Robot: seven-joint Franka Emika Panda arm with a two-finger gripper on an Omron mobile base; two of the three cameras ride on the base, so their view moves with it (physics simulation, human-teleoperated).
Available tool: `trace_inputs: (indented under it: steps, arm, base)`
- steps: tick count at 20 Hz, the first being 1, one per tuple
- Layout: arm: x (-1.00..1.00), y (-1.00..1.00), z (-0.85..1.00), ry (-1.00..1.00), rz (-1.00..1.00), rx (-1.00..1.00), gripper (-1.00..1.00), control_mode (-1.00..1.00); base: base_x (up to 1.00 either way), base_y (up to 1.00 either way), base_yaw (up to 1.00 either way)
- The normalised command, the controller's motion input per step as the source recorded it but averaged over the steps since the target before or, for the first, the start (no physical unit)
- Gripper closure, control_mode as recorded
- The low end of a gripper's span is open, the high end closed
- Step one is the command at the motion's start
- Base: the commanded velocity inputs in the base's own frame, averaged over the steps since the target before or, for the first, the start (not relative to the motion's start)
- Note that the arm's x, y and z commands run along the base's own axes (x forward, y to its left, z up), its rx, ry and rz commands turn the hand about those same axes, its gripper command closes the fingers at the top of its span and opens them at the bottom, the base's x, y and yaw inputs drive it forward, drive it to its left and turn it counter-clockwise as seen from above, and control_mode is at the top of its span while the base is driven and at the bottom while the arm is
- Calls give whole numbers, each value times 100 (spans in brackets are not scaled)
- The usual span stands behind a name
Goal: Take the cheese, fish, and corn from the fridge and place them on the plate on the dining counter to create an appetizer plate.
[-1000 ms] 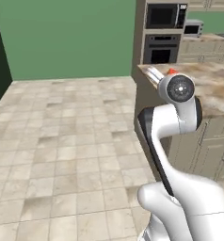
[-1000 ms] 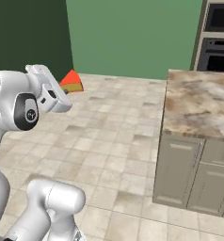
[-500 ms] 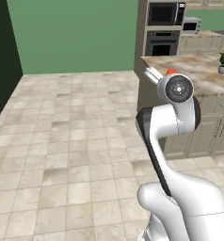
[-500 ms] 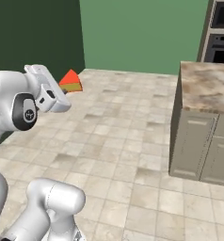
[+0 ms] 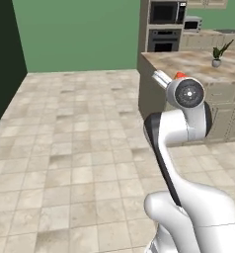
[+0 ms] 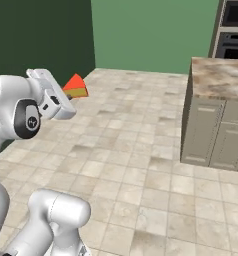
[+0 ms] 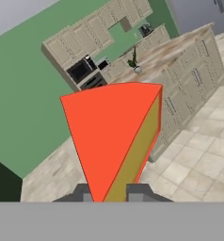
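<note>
Left base view. The white arm rises from the lower right over a beige tiled floor (image 5: pixel 80 148). Behind its upper joint a small red-orange tip of the cheese (image 5: pixel 180 75) shows, level with the edge of the marbled desk (image 5: pixel 188 62). A small potted plant (image 5: pixel 217 54) stands on that desk. A black wall oven (image 5: pixel 164 39) with a microwave (image 5: pixel 166 12) above it is set in the tall cabinet beyond, against the green wall.

Right base view. The gripper (image 6: pixel 67 95) points away over the floor, closed on the cheese (image 6: pixel 75 87), an orange-red wedge with a yellow side that projects from the fingers in mid-air, well apart from the desk (image 6: pixel 218 77). The desk's grey cabinet doors (image 6: pixel 216 135) are shut. A dark wall panel (image 6: pixel 41 35) stands behind the arm.

Hand view. The cheese (image 7: pixel 114 136) is clamped between the two dark fingertips (image 7: pixel 83 192), its red face broad and its yellow face narrow, the thin end at the gripper (image 7: pixel 111 193). Beyond it lie the desk (image 7: pixel 180 47) bearing the potted plant (image 7: pixel 134 61), and the oven (image 7: pixel 81 70) among pale cabinets.
</note>
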Motion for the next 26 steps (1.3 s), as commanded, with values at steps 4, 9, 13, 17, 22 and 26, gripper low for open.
trace_inputs:
  steps: [4,9,13,17,22,26]
  arm:
    - [0,0,0,0,0,0,100,100]
    - [0,0,0,0,0,0,100,100]
    - [0,0,0,0,0,0,100,100]
    - [0,0,0,0,0,0,100,100]
    - [0,0,0,0,0,0,100,100]
    - [0,0,0,0,0,0,100,100]
  base:
    - [-100,-19,0]
    - [-100,-35,0]
    - [-100,-34,-1]
    - [-100,-74,-5]
    - [-100,-97,-9]
    - [-100,-100,-8]
